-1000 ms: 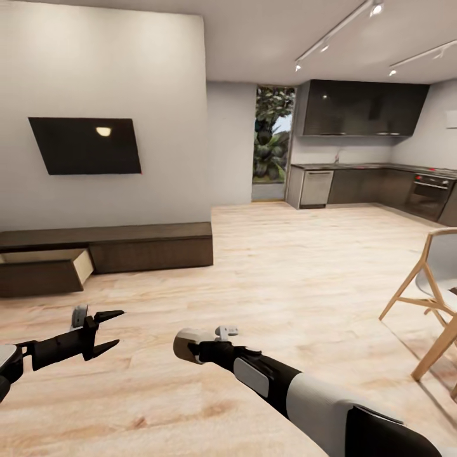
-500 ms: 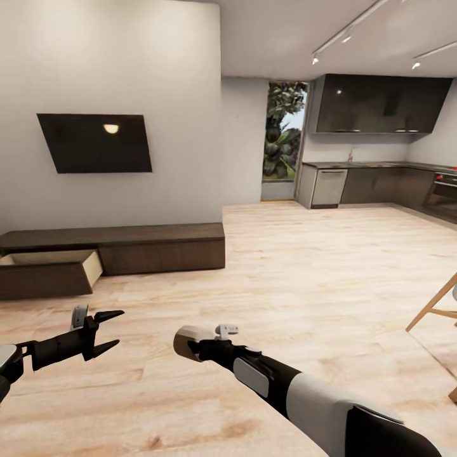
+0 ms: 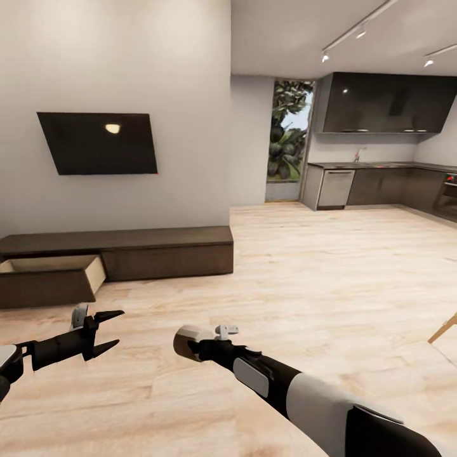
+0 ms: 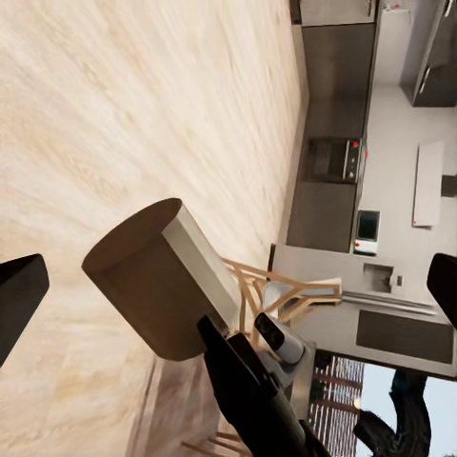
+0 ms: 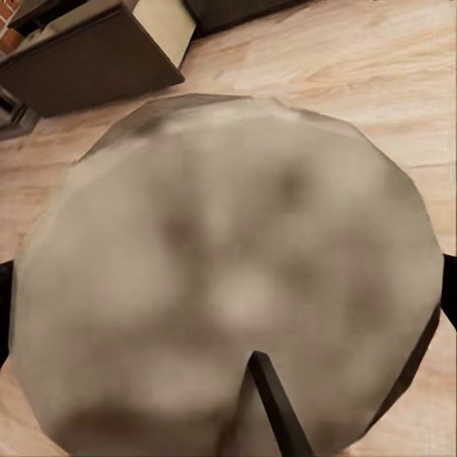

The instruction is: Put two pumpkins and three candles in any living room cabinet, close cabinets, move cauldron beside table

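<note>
Partly hidden right gripper [image 3: 204, 346] clamped around candle [image 3: 188, 341]; left gripper [image 3: 109, 330] spread, empty.

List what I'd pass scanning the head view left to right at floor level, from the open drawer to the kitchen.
Open drawer of the cabinet → the cabinet's closed front → bare wood floor → dishwasher → dark kitchen cabinets → oven.
</note>
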